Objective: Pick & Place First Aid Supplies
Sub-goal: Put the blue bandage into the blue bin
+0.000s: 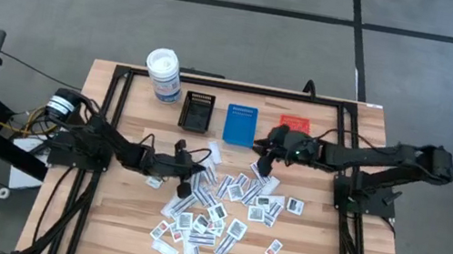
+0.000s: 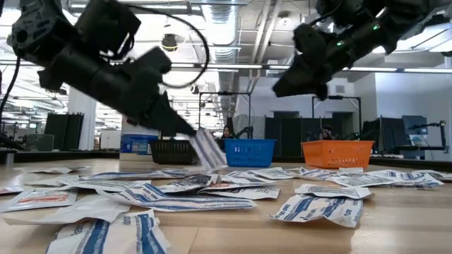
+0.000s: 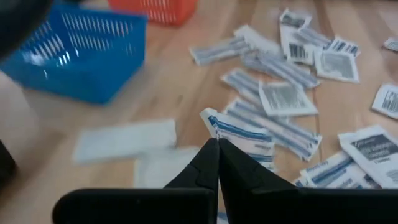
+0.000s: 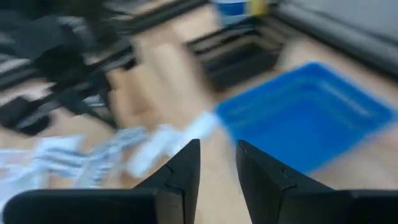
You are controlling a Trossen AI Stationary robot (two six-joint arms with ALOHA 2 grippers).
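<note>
Pinched between the left hand (image 3: 218, 144) tips, a blue-striped packet (image 3: 239, 134) hangs above the pile; right hand (image 4: 216, 155) slightly parted, empty.

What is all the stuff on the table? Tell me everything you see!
Packets: dozens, white with blue, red or dark print, scattered over the middle and near part of the table.
Held packet: one, white with blue stripes, pinched in the left claw above the pile.
Black tray: one, at the far side, left of the blue one.
Blue tray: one, at the far side, in the middle of the three.
Orange tray: one, at the far side, partly under the right arm.
Canister: one, white with blue label, far left of the trays.
Table: one, light wood.
Left claw: one, dark, shut on the held packet.
Right claw: one, dark, open, beside the blue tray.
</note>
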